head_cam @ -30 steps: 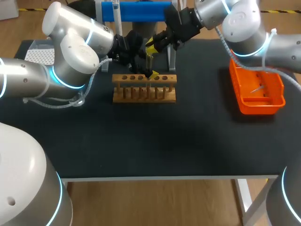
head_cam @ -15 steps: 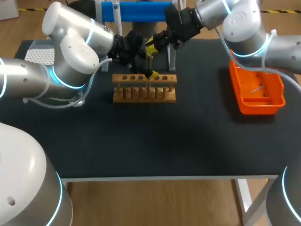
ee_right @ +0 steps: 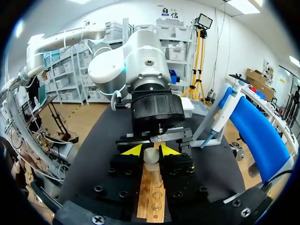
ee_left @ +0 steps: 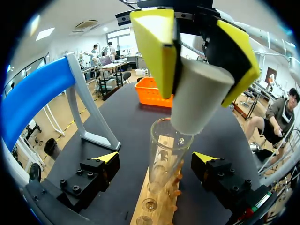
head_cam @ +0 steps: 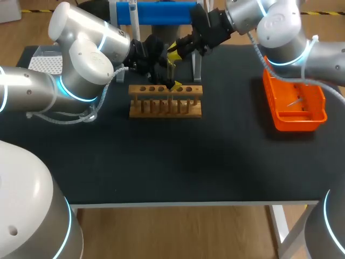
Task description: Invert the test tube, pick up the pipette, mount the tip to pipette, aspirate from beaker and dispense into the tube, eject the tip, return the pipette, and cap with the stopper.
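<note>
While the dark tabletop fills the lower half of the head view, the wooden rack stands just above the middle. An orange tray lies at the right edge, well apart from the rack. A clear tube stands upright in one of the rack's holes, mouth up. The left fingers are spread, one on each side of the tube and clear of its glass. Just above, the right fingers are clamped on a white stopper, whose lower end meets the tube's rim; whether it has entered the mouth I cannot tell. Farther back, at the top edge, the blue stand carries the pipette. A white tip box sits at the upper left.
</note>
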You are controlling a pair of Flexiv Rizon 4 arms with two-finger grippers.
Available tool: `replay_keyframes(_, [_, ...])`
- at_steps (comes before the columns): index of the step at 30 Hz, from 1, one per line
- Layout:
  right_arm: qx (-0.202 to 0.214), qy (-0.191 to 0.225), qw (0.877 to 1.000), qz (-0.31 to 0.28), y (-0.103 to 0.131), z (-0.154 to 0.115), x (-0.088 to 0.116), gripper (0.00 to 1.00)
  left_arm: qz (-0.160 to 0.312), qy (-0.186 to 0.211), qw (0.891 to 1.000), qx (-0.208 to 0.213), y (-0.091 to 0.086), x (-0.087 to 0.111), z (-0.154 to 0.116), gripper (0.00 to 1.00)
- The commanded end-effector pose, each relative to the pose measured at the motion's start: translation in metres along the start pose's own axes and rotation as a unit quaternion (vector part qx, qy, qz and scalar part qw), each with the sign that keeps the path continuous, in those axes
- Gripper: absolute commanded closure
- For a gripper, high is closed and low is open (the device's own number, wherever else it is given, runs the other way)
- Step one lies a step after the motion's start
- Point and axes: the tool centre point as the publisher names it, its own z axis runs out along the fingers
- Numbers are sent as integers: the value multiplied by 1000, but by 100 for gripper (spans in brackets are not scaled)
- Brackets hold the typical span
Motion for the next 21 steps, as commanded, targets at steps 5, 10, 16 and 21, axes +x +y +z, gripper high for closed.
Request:
replay_keyframes(5, [6,2,1000,-1,-4,2,1,100,0,1,1000,-1,0,-1,0,0])
replay_keyframes(10, [10,1,1000,-1,-7,5,1,100,0,1,1000,-1,0,-1,0,0])
replay_keyframes(16, [13,3,1000,3,-12,7,1,100,0,1,1000,-1,0,-1,0,0])
replay_keyframes(21, [7,0,1000,5,-10,5,-1,100,0,1,1000,-1,0,-1,0,0])
